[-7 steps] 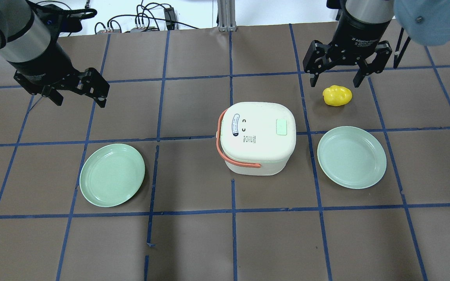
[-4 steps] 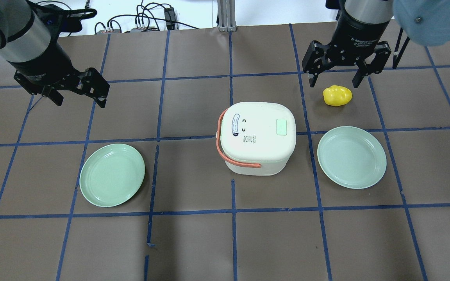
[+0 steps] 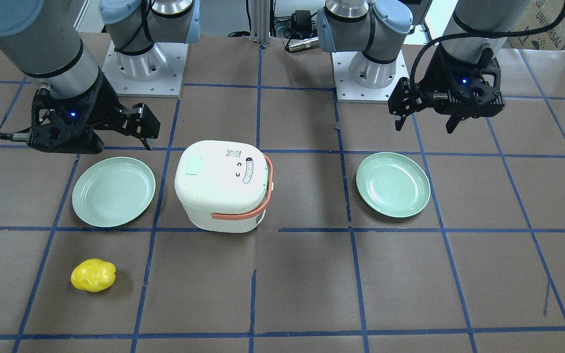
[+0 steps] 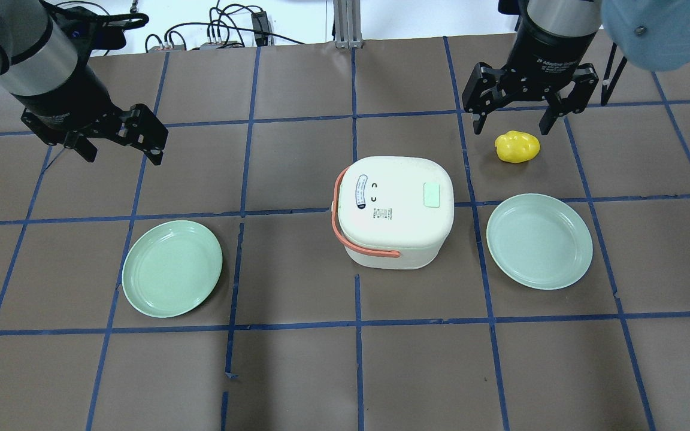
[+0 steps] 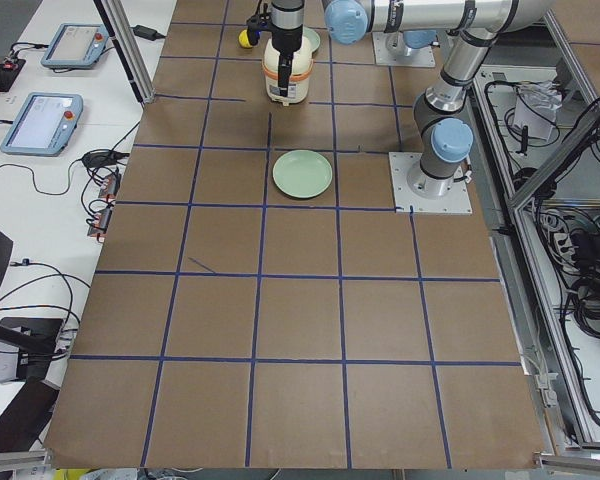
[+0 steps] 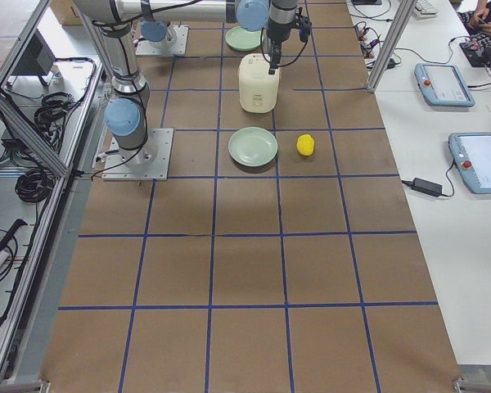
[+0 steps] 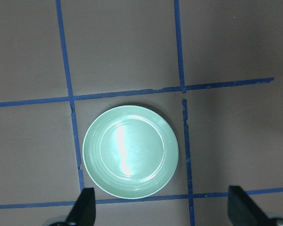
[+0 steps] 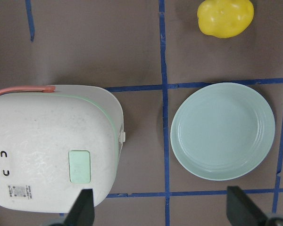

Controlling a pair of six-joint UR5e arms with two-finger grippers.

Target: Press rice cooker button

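Note:
The white rice cooker (image 4: 393, 209) with an orange handle stands mid-table, lid shut. Its pale green button (image 4: 432, 194) is on the lid's right side; it also shows in the right wrist view (image 8: 79, 166) and the front view (image 3: 193, 165). My right gripper (image 4: 511, 127) is open and empty, high above the table between the cooker and the plate on its right. My left gripper (image 4: 123, 152) is open and empty, far to the cooker's left, and touches nothing.
A pale green plate (image 4: 171, 268) lies left of the cooker, under the left wrist camera (image 7: 130, 150). A second green plate (image 4: 539, 240) lies to the cooker's right, in front of the yellow vegetable. Blue tape lines grid the brown table cover. Cables lie past the far edge.
My right gripper has not moved, still open. The left gripper, the cooker and the plates have not moved.

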